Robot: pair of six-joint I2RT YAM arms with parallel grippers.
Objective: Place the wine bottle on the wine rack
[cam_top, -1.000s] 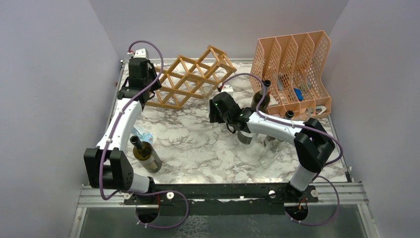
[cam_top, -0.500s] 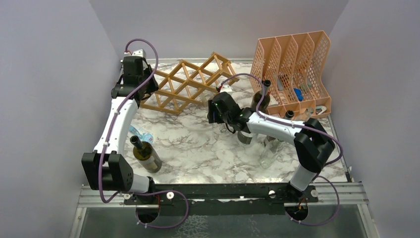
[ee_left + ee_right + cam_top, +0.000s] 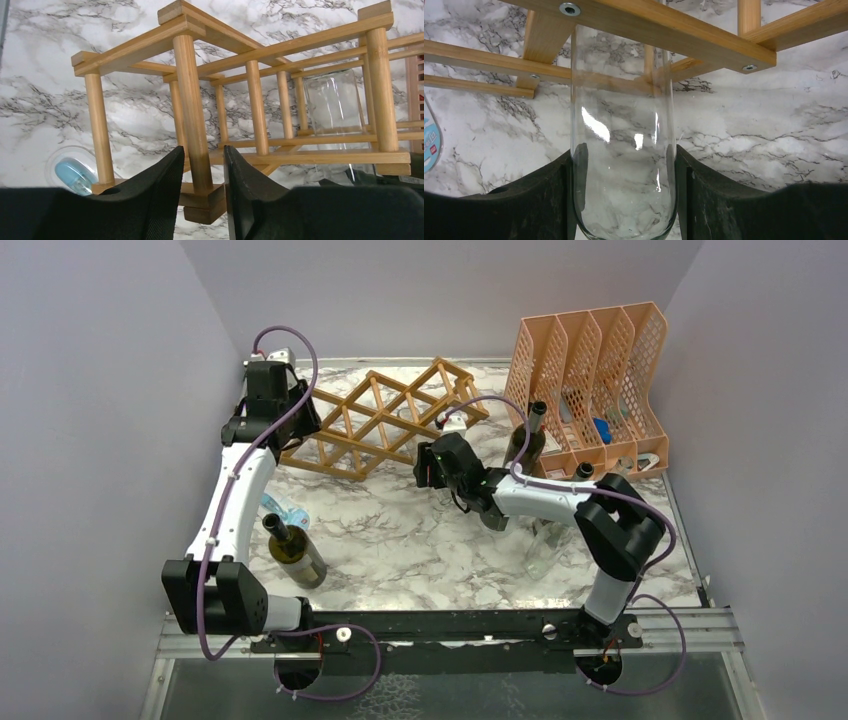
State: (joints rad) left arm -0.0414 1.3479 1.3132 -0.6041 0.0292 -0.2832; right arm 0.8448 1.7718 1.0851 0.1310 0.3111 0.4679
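The left end effector clamps the light-brown wooden lattice wine rack. The right end effector grips a clear glass wine bottle.

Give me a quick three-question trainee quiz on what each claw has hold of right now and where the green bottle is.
1. True or false: the left claw is closed on a round stick of the light-brown wooden lattice wine rack.
2. Pick one: what does the right claw grip? A, a clear glass bottle. B, a dark green bottle. C, a peach plastic file holder.
3. Fill in: the dark green glass wine bottle with the pale label stands beside the ___ arm.

Key: 1 true. 2 A. 3 left.
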